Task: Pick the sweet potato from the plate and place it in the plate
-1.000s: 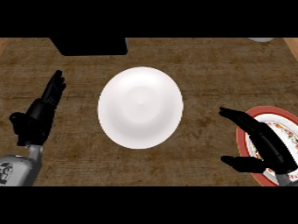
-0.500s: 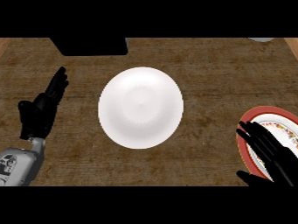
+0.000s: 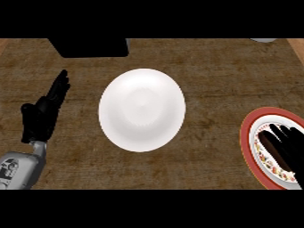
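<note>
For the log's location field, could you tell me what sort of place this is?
Probably a kitchen counter: a wood-grain counter top carrying a white plate and a red-rimmed plate.

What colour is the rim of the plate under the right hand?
Red, around a white inner band with small decorations; the plate lies under the right hand in the head view.
</note>
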You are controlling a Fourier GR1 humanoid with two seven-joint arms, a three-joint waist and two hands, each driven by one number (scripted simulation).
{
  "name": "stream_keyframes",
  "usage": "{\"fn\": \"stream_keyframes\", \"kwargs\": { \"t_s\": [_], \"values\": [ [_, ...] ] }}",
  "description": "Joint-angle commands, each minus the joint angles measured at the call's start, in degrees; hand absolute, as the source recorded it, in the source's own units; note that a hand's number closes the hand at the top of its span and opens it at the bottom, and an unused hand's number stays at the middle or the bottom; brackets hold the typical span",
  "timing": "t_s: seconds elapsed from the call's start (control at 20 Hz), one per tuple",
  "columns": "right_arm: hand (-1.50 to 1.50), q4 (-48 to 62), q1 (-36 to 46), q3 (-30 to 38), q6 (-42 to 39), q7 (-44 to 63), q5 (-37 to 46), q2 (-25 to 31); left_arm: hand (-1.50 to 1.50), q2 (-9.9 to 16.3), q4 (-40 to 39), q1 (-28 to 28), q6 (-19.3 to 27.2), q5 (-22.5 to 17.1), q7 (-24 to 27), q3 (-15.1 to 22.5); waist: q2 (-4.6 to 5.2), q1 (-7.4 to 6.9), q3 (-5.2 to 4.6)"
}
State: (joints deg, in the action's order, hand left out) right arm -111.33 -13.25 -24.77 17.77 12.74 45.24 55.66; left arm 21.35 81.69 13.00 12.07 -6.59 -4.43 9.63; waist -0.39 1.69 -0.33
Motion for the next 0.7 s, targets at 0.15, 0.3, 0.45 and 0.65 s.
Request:
{"fn": "stream_keyframes", "kwargs": {
  "t_s": [0.15,0.3,0.45,0.65],
  "values": [
    [-1.5,-10.4,1.9,-0.1,-20.1,18.4,2.6,2.5,0.0,-1.9,-3.0,3.3,-1.2,0.7,-0.1,0.1,0.48,-1.15,0.19],
    [-1.5,-11.5,4.9,1.4,-26.5,21.4,0.0,-0.2,0.0,-0.3,-1.3,2.0,-3.4,0.6,-0.1,-1.4,0.44,-1.75,0.27],
    [-1.5,-9.3,8.6,2.6,-30.9,21.0,-0.2,-3.8,0.0,-3.1,-1.3,1.3,-1.8,2.4,0.1,-1.1,0.42,-1.86,0.3],
    [-1.5,-3.1,12.5,0.6,-33.6,20.0,3.0,-9.9,0.0,-4.2,-1.9,1.9,-2.2,3.6,0.2,-2.2,0.44,-2.01,0.32]
  ]
}}
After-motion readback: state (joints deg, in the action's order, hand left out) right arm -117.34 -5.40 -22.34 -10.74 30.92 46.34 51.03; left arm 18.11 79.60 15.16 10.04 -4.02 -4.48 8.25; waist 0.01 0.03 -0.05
